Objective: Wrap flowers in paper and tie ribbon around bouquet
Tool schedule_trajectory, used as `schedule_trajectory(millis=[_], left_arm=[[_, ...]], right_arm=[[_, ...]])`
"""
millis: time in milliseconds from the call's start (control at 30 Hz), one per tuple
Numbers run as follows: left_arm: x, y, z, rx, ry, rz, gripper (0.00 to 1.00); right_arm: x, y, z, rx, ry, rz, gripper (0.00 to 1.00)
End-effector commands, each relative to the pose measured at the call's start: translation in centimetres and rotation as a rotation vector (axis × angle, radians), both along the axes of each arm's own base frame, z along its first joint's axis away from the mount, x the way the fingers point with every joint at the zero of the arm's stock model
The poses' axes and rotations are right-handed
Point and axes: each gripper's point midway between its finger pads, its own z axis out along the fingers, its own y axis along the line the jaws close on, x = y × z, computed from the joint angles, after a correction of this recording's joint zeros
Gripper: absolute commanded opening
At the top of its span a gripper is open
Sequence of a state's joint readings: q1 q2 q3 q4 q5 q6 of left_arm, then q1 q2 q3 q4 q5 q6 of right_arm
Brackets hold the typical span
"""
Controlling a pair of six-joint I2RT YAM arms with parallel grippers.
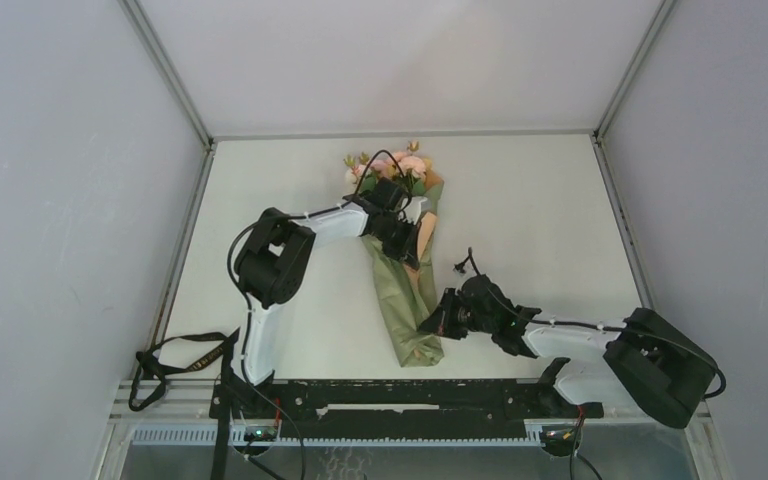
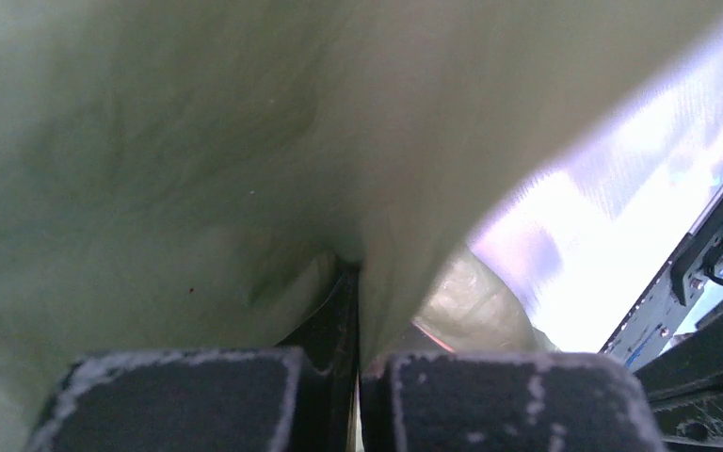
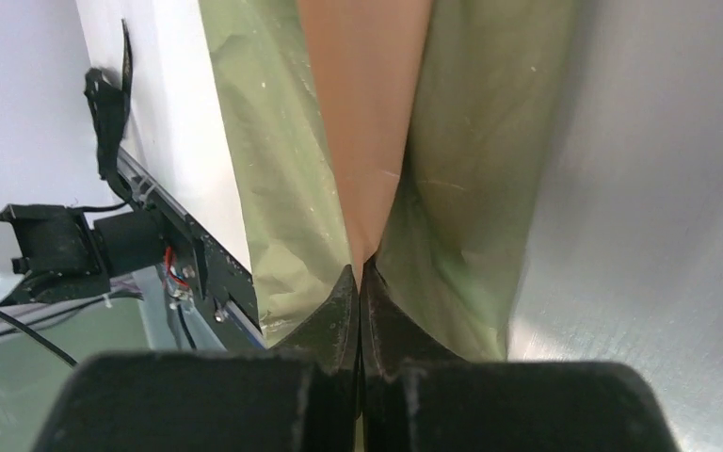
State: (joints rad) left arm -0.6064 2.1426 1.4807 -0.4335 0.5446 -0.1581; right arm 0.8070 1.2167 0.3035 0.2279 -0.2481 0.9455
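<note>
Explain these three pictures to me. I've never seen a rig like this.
Two robot arms stand at the near edge of a white table. The wide picture looks down from above and behind them; the other two come from a camera on each wrist. On the table lies a bouquet: flowers wrapped in green paper with an orange inner strip. The left hand pinches the paper near the blooms, the right hand near the bottom end. Both are shut.
</note>
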Motion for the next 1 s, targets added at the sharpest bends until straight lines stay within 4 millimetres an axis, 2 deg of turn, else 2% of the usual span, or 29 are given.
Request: schedule_trajectory(millis=[0,67,100,200,300,467,500,567,600,667,767,800,867,967], left_arm=[[4.1,2.0,-0.3,0.107,-0.133,0.063,0.0],[4.6,1.7,0.7,0.102,-0.148,0.061,0.0],[4.8,1.5,1.4,0.094,-0.156,0.059,0.05],[5.6,0.9,4.5,0.064,-0.196,0.052,0.32],[6.4,0.1,9.1,0.006,-0.265,0.028,0.5],[4.4,-0.2,16.0,-0.091,-0.337,-0.063,0.75],[3.8,0.0,17.1,-0.099,-0.367,-0.088,0.78],[2.2,0.9,18.1,-0.096,-0.399,-0.125,0.79],[1.2,1.4,18.3,-0.094,-0.409,-0.144,0.76],[-1.0,2.6,17.4,-0.061,-0.436,-0.185,0.63],[-5.0,3.4,14.2,0.03,-0.485,-0.294,0.38],[-6.5,3.4,12.9,0.053,-0.484,-0.339,0.33],[-9.1,3.0,10.6,0.077,-0.474,-0.41,0.28],[-12.2,1.9,7.3,0.111,-0.499,-0.531,0.31]], right_arm=[[-2.3,0.4,-1.4,0.045,0.093,-0.002,0.0],[-2.3,0.1,-2.2,0.027,0.098,-0.014,0.0],[-2.4,-0.2,-2.8,0.018,0.109,-0.021,0.0],[-2.3,-0.6,-3.6,0.026,0.127,-0.055,0.0],[-2.3,-1.2,-4.5,0.02,0.144,-0.088,0.0],[-2.0,-1.4,-5.0,0.009,0.156,-0.11,0.0],[-1.9,-1.4,-4.9,0.014,0.156,-0.12,0.0],[-1.7,-1.6,-4.9,0.022,0.155,-0.139,0.0],[-1.6,-1.6,-4.8,0.027,0.153,-0.148,0.0],[-1.4,-1.8,-4.6,0.034,0.144,-0.168,0.0],[-1.4,-2.0,-4.3,0.044,0.136,-0.191,0.0],[-1.3,-2.0,-4.2,0.048,0.134,-0.197,0.0],[-1.0,-2.0,-4.0,0.052,0.128,-0.21,0.0],[-0.7,-1.9,-3.5,0.071,0.122,-0.229,0.03]])
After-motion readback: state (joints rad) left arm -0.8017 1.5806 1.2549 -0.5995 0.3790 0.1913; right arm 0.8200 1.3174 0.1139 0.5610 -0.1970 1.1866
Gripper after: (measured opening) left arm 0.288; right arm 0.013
